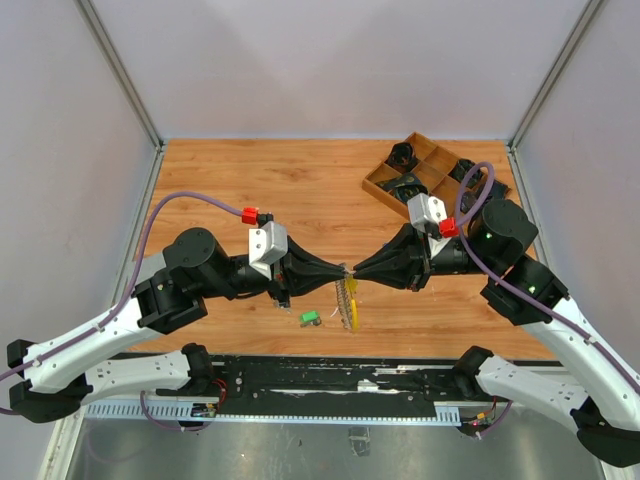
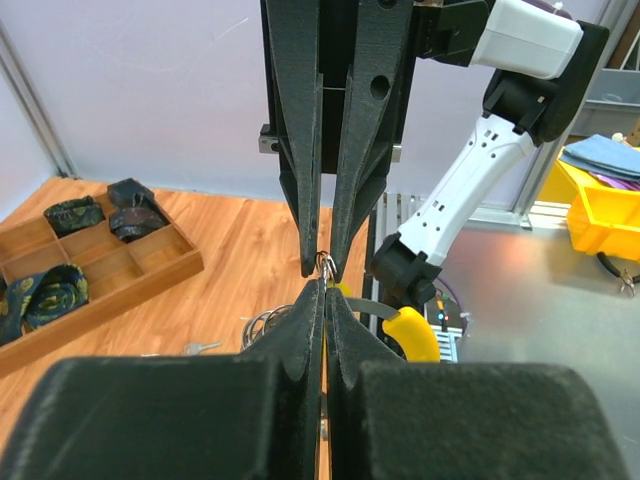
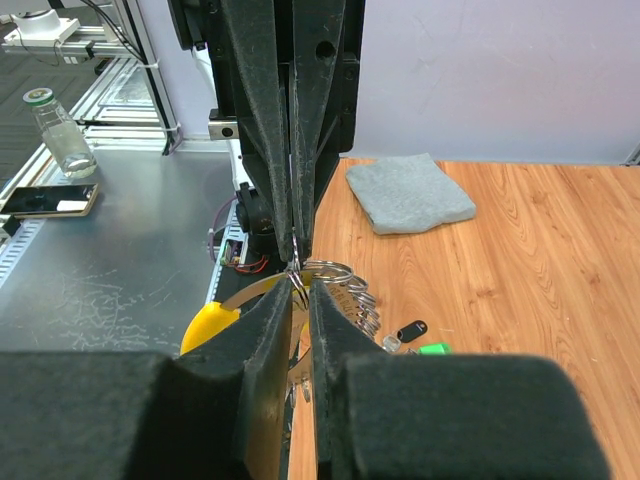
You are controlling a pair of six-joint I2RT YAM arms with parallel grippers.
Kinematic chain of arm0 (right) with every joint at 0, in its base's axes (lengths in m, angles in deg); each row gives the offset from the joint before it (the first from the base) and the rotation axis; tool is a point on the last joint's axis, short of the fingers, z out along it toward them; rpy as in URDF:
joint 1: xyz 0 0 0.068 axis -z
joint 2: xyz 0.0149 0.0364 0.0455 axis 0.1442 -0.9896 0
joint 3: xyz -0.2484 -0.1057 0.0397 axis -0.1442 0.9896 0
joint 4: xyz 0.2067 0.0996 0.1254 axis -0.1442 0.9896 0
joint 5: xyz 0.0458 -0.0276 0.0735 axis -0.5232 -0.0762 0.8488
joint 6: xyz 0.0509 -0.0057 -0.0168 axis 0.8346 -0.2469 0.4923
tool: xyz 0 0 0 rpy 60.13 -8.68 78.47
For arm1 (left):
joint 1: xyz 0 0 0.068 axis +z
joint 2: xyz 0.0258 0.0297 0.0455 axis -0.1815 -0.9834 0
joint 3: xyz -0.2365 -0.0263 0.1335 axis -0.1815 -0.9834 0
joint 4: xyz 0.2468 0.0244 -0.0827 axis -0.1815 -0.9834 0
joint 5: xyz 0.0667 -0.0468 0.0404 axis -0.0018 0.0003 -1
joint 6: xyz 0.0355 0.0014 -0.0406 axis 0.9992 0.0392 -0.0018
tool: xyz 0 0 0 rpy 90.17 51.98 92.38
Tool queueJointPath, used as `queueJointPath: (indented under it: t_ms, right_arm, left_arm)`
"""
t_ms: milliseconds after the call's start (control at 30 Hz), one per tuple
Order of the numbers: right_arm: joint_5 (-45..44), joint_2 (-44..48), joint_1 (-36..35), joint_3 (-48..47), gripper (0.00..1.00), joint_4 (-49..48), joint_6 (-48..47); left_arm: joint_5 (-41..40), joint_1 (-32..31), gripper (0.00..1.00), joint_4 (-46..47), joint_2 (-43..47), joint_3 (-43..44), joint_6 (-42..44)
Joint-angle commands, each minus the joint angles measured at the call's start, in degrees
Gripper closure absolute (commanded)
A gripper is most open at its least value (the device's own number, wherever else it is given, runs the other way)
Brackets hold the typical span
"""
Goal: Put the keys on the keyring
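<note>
My two grippers meet tip to tip above the table's near edge. The left gripper (image 1: 343, 270) (image 2: 325, 287) is shut, with a thin strip of metal showing between its pads. A small silver ring (image 2: 327, 264) (image 3: 298, 274) of the keyring (image 1: 350, 300) sits between both grippers' tips. My right gripper (image 1: 358, 272) (image 3: 300, 287) is closed on it with only a narrow gap. The keyring's coil (image 3: 345, 285) and yellow curved piece (image 2: 415, 335) (image 3: 210, 325) hang below. A green-headed key (image 1: 310, 319) (image 3: 432, 349) and a black-tagged one (image 3: 411, 329) lie on the wood; a plain silver key (image 2: 200, 348) lies apart.
A wooden compartment tray (image 1: 380, 185) (image 2: 150, 280) with dark objects stands at the back right. A grey cloth (image 3: 405, 192) lies on the wood. Off the table on a metal bench are a bottle (image 3: 55, 130), a phone (image 3: 50, 200) and a yellow bin (image 2: 605, 215).
</note>
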State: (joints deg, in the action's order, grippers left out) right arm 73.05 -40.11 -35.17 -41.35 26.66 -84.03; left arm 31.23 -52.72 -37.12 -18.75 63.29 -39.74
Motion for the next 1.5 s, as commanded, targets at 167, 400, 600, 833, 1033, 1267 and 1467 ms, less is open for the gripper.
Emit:
queueJointPath:
  t_ms: [167, 400, 600, 833, 1033, 1267, 1467]
  right_arm:
    - [0.38, 0.98, 0.09, -0.30, 0.92, 0.13, -0.34]
    - [-0.12, 1.15, 0.06, -0.68, 0.99, 0.41, -0.26]
    - [-1.30, 1.68, 0.07, -1.27, 0.99, 0.88, -0.26]
    - [-2.53, 1.72, 0.05, -2.23, 0.99, 0.40, 0.95]
    - [-3.99, 1.29, 0.07, -4.13, 0.99, 1.01, 2.23]
    - [-4.61, 1.37, 0.08, -4.84, 1.00, 1.99, 3.24]
    - [-7.81, 0.92, 0.10, -6.39, 0.99, 5.86, 3.70]
  left_arm:
    - [-1.17, -0.29, 0.99, 1.96, 1.00, 2.51, 0.65]
    - [-1.76, -0.36, 0.99, 1.48, 1.29, 2.38, 0.79]
    - [-2.87, -0.35, 1.00, 0.12, 1.81, 2.26, 1.44]
    - [-2.38, -0.31, 1.00, -2.57, 0.45, 3.66, 2.58]
    - [-3.32, -0.33, 1.00, -4.15, -0.79, 4.25, 3.38]
    - [-5.82, -0.29, 0.99, -5.24, -1.25, 4.17, 4.12]
    - [-11.53, -0.29, 0.99, -5.36, -1.12, 4.29, 4.32]
